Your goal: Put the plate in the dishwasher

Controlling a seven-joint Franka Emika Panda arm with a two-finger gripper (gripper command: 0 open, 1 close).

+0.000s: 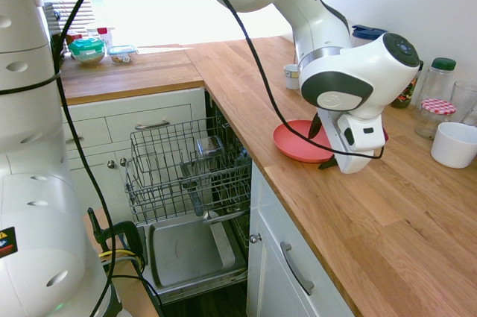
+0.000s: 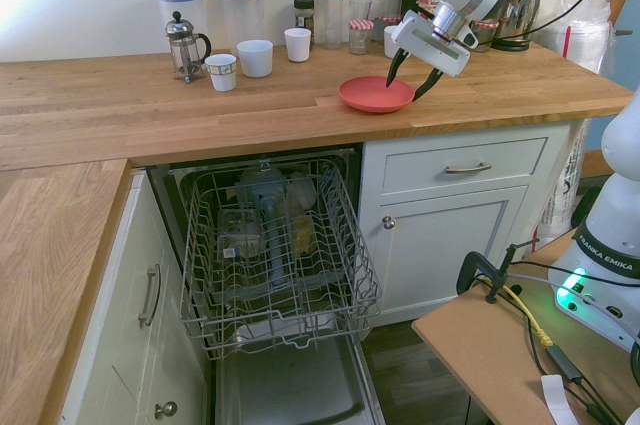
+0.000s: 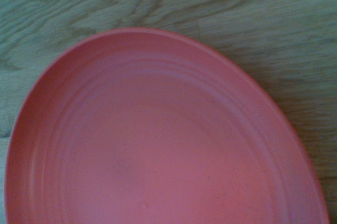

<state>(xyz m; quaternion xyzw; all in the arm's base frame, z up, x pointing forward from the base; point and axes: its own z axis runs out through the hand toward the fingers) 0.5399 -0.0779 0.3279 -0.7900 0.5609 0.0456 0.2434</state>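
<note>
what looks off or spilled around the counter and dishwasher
Nothing stands out: no spill or damage shows. The plate lies flat on the counter, and the open dishwasher's rack sits out level, as for loading.

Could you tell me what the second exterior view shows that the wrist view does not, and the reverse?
Only the second exterior view: the dishwasher's pulled-out rack, the cups, such as the white one, the French press, and the open jaws above the plate.
Only the wrist view: the fine ridges inside the plate's rim.
Both: the red plate and the wooden counter under it.
</note>
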